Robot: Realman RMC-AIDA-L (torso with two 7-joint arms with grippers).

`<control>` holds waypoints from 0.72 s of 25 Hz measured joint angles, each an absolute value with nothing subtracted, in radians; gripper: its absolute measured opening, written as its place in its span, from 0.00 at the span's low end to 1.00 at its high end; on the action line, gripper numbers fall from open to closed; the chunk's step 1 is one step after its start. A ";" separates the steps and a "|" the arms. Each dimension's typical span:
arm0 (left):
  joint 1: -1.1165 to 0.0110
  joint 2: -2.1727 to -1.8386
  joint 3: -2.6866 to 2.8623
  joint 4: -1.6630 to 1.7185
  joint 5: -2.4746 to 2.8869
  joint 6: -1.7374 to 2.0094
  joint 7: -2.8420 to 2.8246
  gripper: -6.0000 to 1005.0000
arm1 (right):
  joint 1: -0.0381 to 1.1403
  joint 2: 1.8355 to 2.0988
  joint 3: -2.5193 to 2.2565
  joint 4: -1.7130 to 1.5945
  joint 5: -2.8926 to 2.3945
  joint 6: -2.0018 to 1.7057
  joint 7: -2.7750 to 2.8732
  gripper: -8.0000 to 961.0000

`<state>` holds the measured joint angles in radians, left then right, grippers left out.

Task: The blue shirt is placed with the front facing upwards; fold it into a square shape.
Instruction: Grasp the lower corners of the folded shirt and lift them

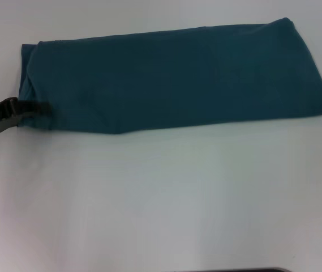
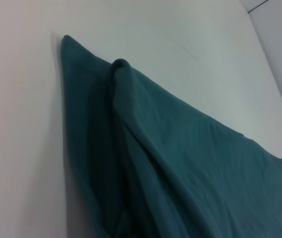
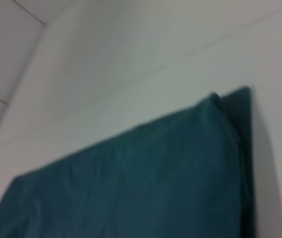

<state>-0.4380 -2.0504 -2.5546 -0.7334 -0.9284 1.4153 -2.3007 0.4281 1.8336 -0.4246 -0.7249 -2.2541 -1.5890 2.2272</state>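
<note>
White bench [image 1: 161, 198] fills the foreground. Beyond it lies the blue shirt [image 1: 177, 79], folded into a long band. At its left end the left hand [image 1: 42, 107] has its fingers half open, closing on the shirt's edge.

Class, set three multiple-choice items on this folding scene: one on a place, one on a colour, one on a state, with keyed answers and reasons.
1. Where is the left tool?
A. at the shirt's left end
B. at its right end
C. above its middle

2. What colour is the shirt?
A. red
B. teal-blue
C. yellow

3. What state is the shirt in?
A. spread flat, sleeves out
B. folded into a long band
C. crumpled in a ball

Answers: 1 A, it meets the left edge; 2 B, the cloth shows it; 3 B, no sleeves show on the table.
</note>
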 joint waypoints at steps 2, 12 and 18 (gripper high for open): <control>-0.438 -2.051 -2.555 -0.740 -0.929 1.420 -2.301 0.35 | 0.453 1.821 -0.446 -0.745 -2.318 -1.596 2.289 0.94; -0.443 -2.064 -2.552 -0.807 -0.929 1.472 -2.302 0.10 | 0.562 1.845 -0.537 -0.751 -2.471 -1.598 2.385 0.94; -0.443 -2.072 -2.547 -0.835 -0.929 1.483 -2.302 0.04 | 0.566 1.873 -0.555 -0.743 -2.488 -1.554 2.387 0.94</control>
<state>-0.4434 -2.0723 -2.5474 -0.8350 -0.9295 1.4830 -2.3023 0.5658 1.8732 -0.5552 -0.7431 -2.4881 -1.5539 2.3868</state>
